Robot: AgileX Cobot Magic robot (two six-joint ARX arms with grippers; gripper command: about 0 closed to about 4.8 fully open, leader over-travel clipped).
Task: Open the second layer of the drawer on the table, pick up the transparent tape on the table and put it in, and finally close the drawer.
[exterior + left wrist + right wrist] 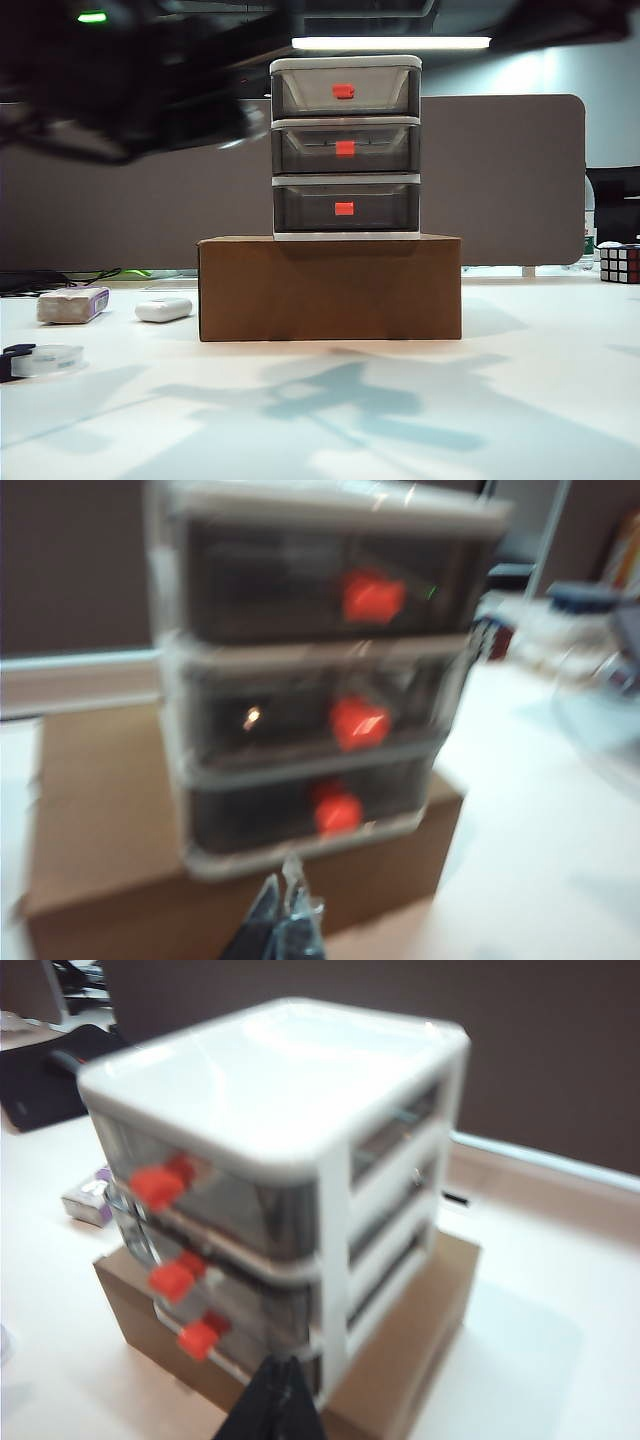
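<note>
A: Drawer (345, 148) first: where does it stand, relative to each hand?

B: It sits on a brown cardboard box (330, 290) on the white tabletop (520, 400). In the left wrist view the left hand (285, 920) is low in front of it, fingers pressed together with nothing between them, tips aimed at the box edge just under the bottom tier. The picture is blurred.

A: And the second layer of the drawer (320, 720)?

B: Pushed in flush with the tiers above and below it, its red-orange tab (358, 723) up and ahead of the left hand's tips, well apart from them.

A: The right hand (275, 1400)?

B: It shows as a dark wedge at the near corner of the cabinet, looking down on the white top and the three tabs off to one side. Its tips seem to meet in a point, and it is closed. It carries nothing I can see.

A: Where is the transparent tape (40, 360)?

B: Flat on the tabletop at the far left of the exterior view, well away from either hand. Behind it lie a grey block with a purple end (72, 305) and a white pebble-like object (163, 309), beside the box. A dark blurred arm (120, 90) crosses the upper left of that view.
</note>
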